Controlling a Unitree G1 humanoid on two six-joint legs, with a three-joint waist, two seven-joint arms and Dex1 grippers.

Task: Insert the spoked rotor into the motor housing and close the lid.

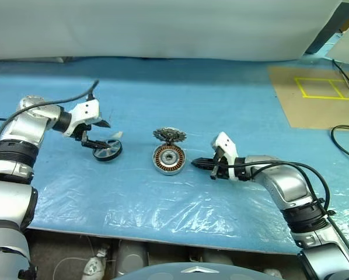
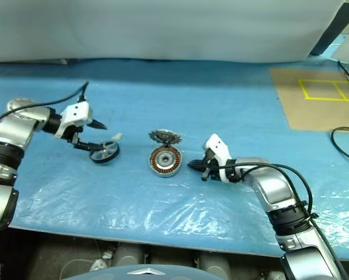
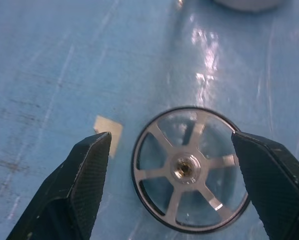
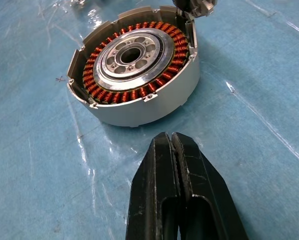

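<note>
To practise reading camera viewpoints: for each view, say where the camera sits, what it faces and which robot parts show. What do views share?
Eye views: on the head, looking forward and down at the table; both arms show.
Left wrist view: on that wrist, facing the spoked rotor; open left end effector shows.
Right wrist view: on that wrist, facing the motor housing; shut right end effector shows.
Shared: eye views show both parts too.

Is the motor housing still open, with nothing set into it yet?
Open and unfilled: the motor housing shows its copper windings and bare silver centre, no lid on. The spoked rotor sits off to its left.
</note>
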